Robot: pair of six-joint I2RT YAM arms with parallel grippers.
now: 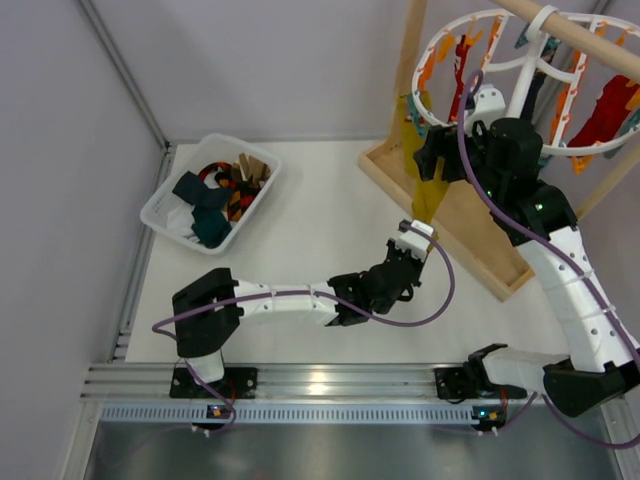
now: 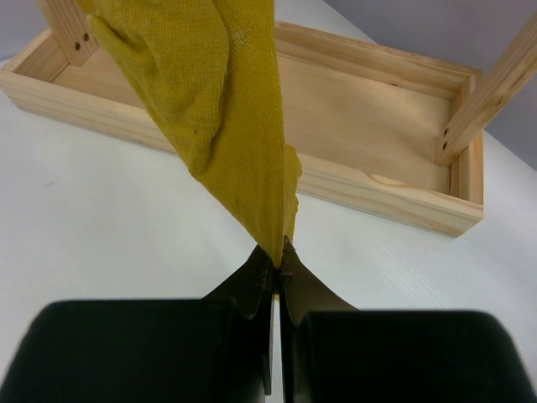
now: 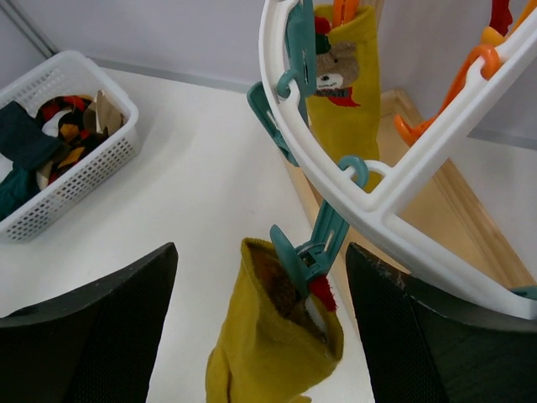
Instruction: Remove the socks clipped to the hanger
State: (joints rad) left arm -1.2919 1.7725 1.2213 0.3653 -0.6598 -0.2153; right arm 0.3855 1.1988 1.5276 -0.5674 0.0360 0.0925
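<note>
Several socks (image 1: 606, 108) are hanging clipped at one o'clock, the left tool (image 2: 278, 256) clamping the mustard sock (image 2: 226, 109), the right tool (image 3: 260, 252) gaping astride its teal clip (image 3: 315, 243).

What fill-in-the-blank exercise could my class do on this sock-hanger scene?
The sock pinched by the left gripper is ____ in colour. The clip holding that sock's top is ____. The right gripper, up by that clip, stands ____.
Missing words: yellow; teal; open.
</note>
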